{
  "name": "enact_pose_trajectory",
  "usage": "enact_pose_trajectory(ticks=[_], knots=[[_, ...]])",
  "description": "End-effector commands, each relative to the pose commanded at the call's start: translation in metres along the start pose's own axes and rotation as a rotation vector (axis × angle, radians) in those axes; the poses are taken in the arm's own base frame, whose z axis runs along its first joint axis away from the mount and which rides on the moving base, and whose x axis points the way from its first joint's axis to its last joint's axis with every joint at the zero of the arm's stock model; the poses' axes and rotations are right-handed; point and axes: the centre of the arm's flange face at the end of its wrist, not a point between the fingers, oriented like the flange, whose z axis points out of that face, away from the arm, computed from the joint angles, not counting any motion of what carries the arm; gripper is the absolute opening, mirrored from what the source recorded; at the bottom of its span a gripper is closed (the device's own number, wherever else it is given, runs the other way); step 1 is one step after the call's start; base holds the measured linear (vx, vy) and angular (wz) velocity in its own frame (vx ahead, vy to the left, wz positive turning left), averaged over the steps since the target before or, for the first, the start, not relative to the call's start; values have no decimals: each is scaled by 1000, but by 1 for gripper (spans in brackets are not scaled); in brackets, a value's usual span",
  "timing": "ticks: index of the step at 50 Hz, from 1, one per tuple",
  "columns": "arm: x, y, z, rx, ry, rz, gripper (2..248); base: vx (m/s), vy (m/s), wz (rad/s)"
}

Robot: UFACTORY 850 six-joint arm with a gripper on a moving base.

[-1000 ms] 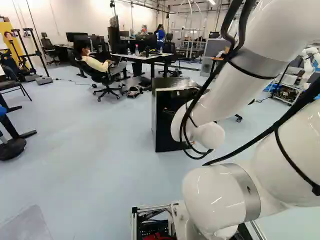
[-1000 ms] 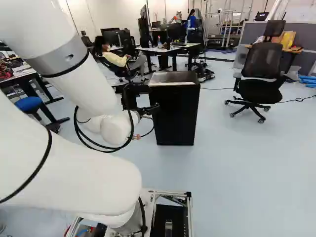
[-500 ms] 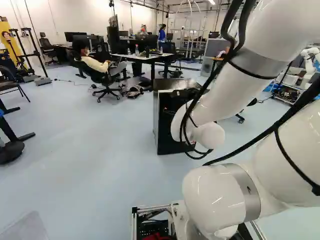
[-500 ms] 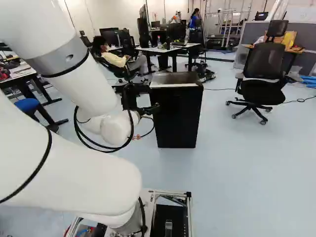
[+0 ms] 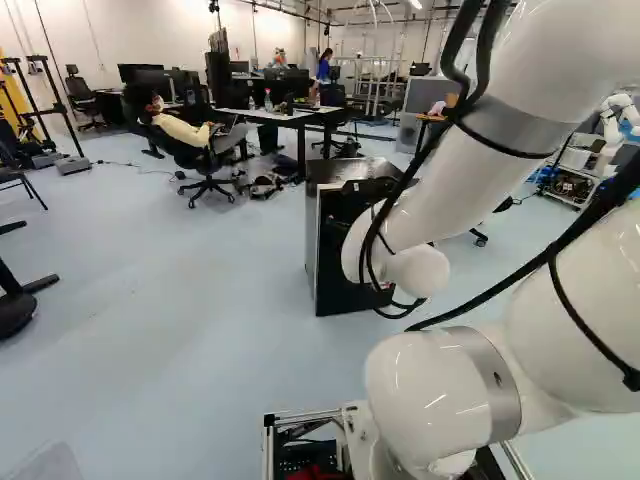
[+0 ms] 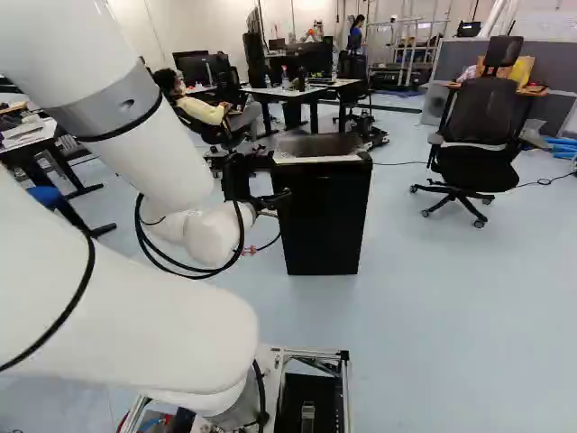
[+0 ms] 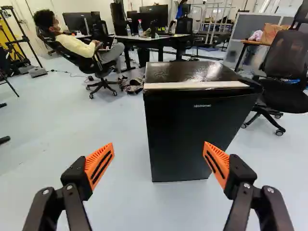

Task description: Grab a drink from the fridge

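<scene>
Fridge point(image 6: 325, 216), black, stands upright on the floor point(image 6: 433, 316), ahead of the arm point(image 6: 167, 153) and right of the gripper point(image 6: 276, 179) in the right base view. A pale strip runs along the near edge of its glossy top. Its front is turned toward the arm, dark from top edge to foot.

Pincer, by the wrist view: the gripper point(image 7: 159, 144) is spread wide, its orange pads point(image 7: 99, 166) well apart, with nothing in its hold. The fridge lies ahead, beyond the gap between the two fingers; whether a fingertip touches it I cannot tell.

Surroundings: a desk point(image 7: 166, 40) stands behind the fridge, an upright bottle point(image 7: 140, 29) on its top. To the right in the right base view is an office chair point(image 6: 480, 126), near a wood-topped table point(image 6: 534, 91). At the right of the left base view is another robot point(image 5: 615, 115).
</scene>
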Motion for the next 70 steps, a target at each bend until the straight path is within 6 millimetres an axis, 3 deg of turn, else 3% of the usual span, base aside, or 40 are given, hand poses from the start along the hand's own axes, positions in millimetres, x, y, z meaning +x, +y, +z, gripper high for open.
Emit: enact_pose_trajectory(ticks=[70], knots=[[0,0,0,0,0,0,247,42,36,-9]])
